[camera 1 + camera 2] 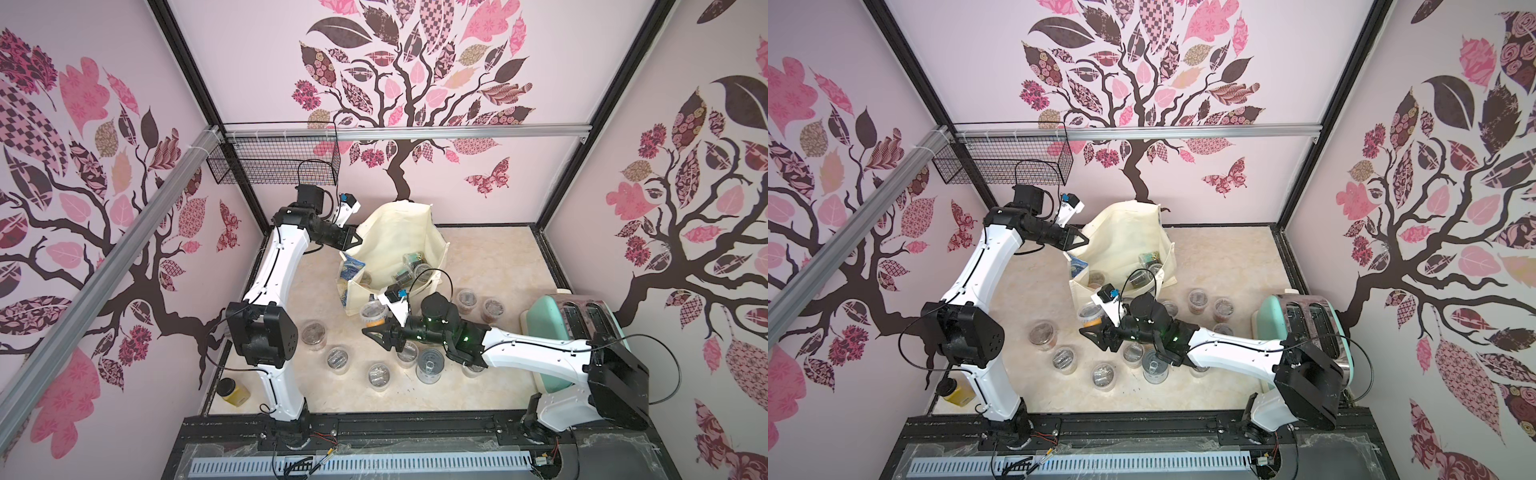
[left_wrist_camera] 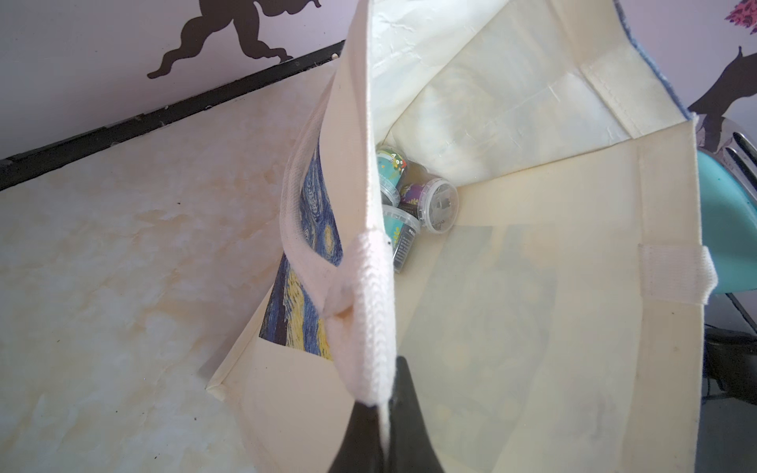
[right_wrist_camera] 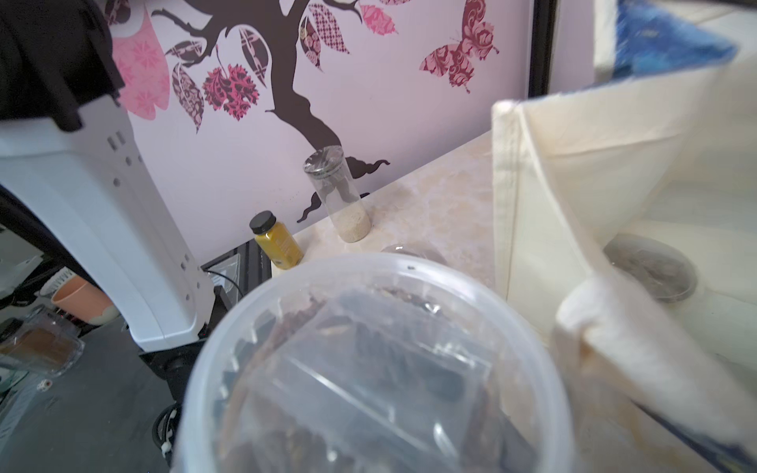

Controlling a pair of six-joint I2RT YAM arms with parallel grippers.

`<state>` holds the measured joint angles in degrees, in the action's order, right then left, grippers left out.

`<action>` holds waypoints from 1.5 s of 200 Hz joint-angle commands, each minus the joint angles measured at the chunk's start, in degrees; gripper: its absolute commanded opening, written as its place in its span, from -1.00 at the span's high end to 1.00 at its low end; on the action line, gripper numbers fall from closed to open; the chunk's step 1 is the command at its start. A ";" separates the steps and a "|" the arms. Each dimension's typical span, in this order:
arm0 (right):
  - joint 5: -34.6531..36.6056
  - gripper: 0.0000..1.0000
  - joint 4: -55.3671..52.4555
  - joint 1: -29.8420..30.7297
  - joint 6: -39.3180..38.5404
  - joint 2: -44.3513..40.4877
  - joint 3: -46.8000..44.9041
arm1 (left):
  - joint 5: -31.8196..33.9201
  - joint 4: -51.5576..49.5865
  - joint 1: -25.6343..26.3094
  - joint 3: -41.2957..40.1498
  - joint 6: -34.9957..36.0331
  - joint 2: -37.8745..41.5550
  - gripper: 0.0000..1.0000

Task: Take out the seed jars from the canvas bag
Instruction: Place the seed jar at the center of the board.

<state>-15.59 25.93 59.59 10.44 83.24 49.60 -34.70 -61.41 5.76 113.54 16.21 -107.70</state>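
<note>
L end effector (image 1: 358, 240) is clenched on the white rope handle (image 2: 364, 295) of the cream canvas tote bag w/ blue-and-yellow swirl print (image 1: 395, 232), holding the mouth open. The bag sits slumped mid-bench, toward the back wall.

R end effector (image 1: 368, 332) is outside the bag, high over the beige marbled bench (image 1: 415, 399), just beside the bag's front corner. A small clear round seed jar w/ orange label (image 1: 371, 312) is right by it. R wrist view is mostly one clear jar lid up close, prob the same jar. R is grasping that jar.

Step, imo: carrying one jar out of the bag, mid-cycle. Several clear seed jars already out (image 1: 337, 357) on the bench in front of and to the R of the bag. At least three more seed jars in the bag bottom (image 2: 434, 204), lying on their sides.

Next move needs:
- Get the jar down and free.
- Lift R out w/o clipping neighbouring jars.
- Go back over the bag rim and reach deep.
- Jars on their sides: grip across the body, since the lid edge may slip.
- L has to hold the mouth wide.
</note>
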 commanded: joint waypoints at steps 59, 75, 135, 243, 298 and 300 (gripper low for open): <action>1.39 -0.26 5.41 2.61 -11.91 11.11 -0.69 | 2.20 1.44 -2.24 5.04 -5.30 -5.78 1.00; 3.23 -0.26 6.66 2.63 -13.16 14.53 0.32 | 2.31 1.11 -2.71 6.05 -5.22 -6.58 1.00; 5.85 -0.32 8.23 1.67 -17.63 23.13 5.49 | 1.05 -0.55 -3.11 6.28 -4.00 -6.73 1.00; 1.12 -0.33 11.64 -3.17 -17.58 33.04 9.57 | -0.52 -1.50 -3.52 4.44 -2.70 -5.79 1.00; 1.31 -0.46 14.31 -3.12 -15.80 34.00 7.39 | -1.42 -1.43 -3.52 4.41 -3.55 -6.12 1.00; 1.32 -0.46 14.28 -3.16 -15.80 33.96 7.42 | -1.56 -1.48 -3.49 4.46 -3.59 -6.10 1.00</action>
<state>-13.56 38.20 56.18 -6.42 115.07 57.56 -35.97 -61.82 2.55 118.87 12.19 -113.54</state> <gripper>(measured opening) 0.725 0.046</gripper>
